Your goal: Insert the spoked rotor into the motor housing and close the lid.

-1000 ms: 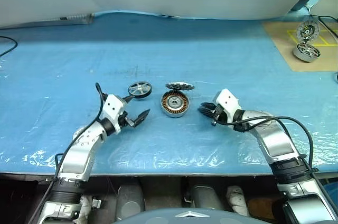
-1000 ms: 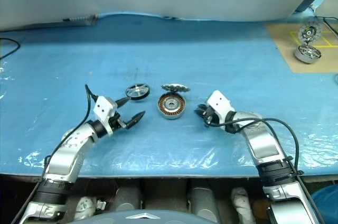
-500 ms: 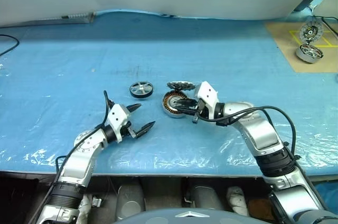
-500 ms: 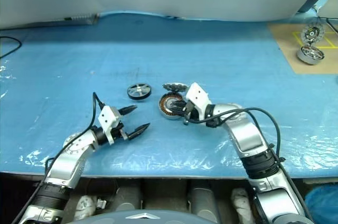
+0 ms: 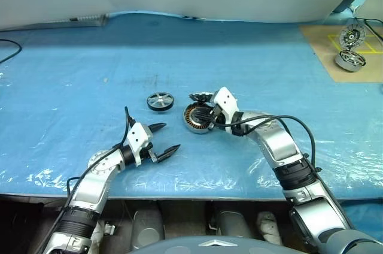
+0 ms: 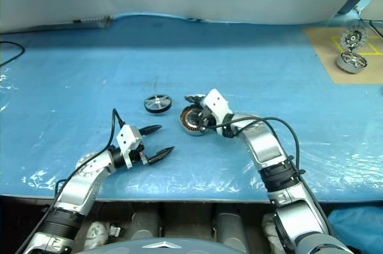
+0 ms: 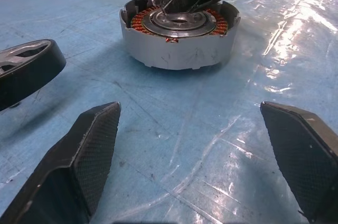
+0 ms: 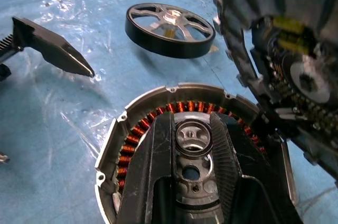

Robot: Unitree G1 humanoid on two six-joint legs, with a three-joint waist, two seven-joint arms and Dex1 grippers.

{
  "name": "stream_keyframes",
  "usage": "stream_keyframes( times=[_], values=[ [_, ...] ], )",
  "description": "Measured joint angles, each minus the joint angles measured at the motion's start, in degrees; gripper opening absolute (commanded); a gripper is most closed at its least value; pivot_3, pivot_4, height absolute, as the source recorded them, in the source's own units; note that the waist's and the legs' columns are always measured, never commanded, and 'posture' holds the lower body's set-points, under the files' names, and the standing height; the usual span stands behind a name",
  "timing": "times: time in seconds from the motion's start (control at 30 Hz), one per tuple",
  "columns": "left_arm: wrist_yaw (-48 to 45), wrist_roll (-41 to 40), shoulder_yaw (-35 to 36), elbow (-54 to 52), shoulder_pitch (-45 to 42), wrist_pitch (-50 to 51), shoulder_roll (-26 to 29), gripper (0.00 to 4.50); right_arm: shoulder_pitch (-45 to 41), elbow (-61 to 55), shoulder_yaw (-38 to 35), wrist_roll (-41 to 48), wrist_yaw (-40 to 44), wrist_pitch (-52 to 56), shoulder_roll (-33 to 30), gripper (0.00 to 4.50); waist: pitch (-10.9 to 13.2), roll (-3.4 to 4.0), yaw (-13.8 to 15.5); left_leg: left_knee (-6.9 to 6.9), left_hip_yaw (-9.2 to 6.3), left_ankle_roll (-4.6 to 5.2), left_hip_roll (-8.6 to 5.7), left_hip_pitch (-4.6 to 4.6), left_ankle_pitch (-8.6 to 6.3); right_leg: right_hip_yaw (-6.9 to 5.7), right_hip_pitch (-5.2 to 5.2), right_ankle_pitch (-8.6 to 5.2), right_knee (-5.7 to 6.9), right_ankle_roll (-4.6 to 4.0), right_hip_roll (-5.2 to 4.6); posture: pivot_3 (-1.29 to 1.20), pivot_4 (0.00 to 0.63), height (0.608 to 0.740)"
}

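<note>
Motor housing (image 5: 198, 117): short round ring with copper-brown windings and a grey outer wall, flat on the blue plastic sheet (image 5: 90, 68).
Right gripper (image 8: 191, 145): over the housing's centre hub, black fingers narrowly apart, nothing visibly gripped.
Spoked rotor (image 5: 159, 101): black-rimmed silver wheel, just left of the housing.
Lid (image 5: 202, 96): toothed silver disc, tilted against the housing's far edge.
Left gripper (image 5: 162, 140): near side of the housing, fingers spread wide, empty.
</note>
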Motion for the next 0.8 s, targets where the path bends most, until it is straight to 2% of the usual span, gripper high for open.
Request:
stream_keyframes(
  times=[0.53, 0.77, 0.8],
  values=[
    [0.37, 0.05, -0.40, 0.06, -0.08, -0.02, -0.10, 4.50, 0.74, 0.56, -0.02, -0.14, 0.61, -0.39, -0.28, 0.56, 0.00, 0.00, -0.03, 0.20, 0.00, 0.00, 0.01, 0.05, 0.00, 0.04, 0.01, 0.00, 0.27, -0.01, -0.01, 0.00, 0.150, 0.740],
    [0.80, 0.08, -0.80, 0.06, -0.14, 0.02, -0.11, 4.50, 0.44, 1.43, -0.46, -0.05, -0.60, -0.39, 1.45, 2.95, 0.00, 0.00, 0.00, 0.22, 0.00, 0.00, 0.00, 0.09, 0.00, 0.05, 0.02, 0.00, 0.30, -0.01, -0.02, 0.00, 0.150, 0.740],
    [0.86, 0.07, -0.80, 0.05, -0.14, 0.04, -0.11, 4.50, 0.45, 1.33, -0.55, 0.03, -0.53, -0.07, 1.26, 2.95, 0.00, 0.00, 0.00, 0.22, 0.00, 0.00, 0.00, 0.08, 0.00, 0.05, 0.02, 0.00, 0.30, -0.01, -0.02, 0.00, 0.150, 0.740]
  ],
)
